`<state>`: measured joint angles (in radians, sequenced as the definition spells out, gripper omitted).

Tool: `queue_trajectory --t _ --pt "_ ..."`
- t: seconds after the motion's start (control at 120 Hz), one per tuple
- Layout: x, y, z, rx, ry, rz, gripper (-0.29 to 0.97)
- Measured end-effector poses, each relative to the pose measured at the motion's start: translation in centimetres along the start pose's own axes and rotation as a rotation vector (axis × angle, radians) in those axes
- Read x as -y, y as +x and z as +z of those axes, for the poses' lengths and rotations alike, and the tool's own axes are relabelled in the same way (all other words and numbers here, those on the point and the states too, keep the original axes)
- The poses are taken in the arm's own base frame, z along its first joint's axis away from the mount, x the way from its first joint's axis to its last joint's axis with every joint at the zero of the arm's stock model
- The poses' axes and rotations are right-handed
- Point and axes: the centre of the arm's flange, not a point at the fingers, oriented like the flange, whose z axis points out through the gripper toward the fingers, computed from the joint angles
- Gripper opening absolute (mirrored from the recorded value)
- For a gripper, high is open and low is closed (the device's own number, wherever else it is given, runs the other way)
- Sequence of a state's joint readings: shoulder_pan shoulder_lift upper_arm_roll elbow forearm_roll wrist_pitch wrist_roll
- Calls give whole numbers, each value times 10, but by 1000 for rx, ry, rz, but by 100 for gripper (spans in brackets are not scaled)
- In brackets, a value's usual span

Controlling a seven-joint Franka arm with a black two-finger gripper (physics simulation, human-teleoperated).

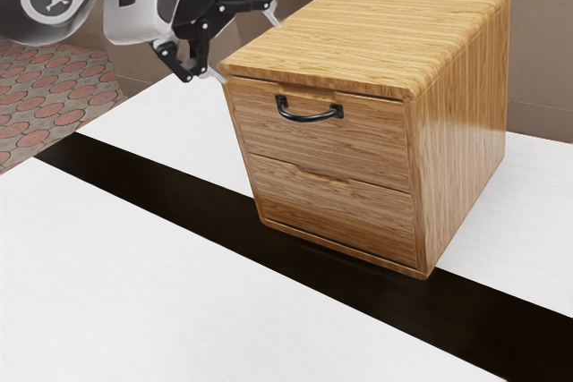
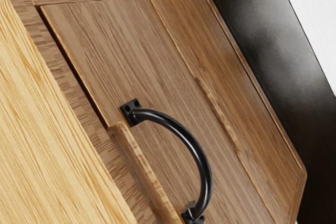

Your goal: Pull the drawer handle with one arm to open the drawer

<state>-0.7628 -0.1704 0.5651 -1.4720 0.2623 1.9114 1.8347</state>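
A wooden cabinet [image 1: 385,42] stands on the table with two drawers in its front. The top drawer [image 1: 349,145] carries a black curved handle [image 1: 309,114] and sits flush with the cabinet front. My gripper [image 1: 244,45] hovers open at the cabinet's upper corner toward the exterior view's left, above the handle and apart from it. Nothing is between the fingers. In the wrist view the handle [image 2: 184,145] is seen close on the top drawer front [image 2: 121,61], with the lower drawer [image 2: 231,77] beyond it.
The lower drawer [image 1: 336,207] has no handle and is shut. The table [image 1: 134,292] is white with a black stripe [image 1: 161,185] running under the cabinet. A patterned floor [image 1: 45,96] lies beyond the table's edge at the exterior view's left.
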Motion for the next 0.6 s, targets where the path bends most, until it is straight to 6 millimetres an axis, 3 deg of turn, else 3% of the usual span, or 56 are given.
queue_trajectory --t 0.317,0.6 --pt "-14 13 30 -38 -61 0 68" --pt "-19 22 38 -92 -85 -103 68"
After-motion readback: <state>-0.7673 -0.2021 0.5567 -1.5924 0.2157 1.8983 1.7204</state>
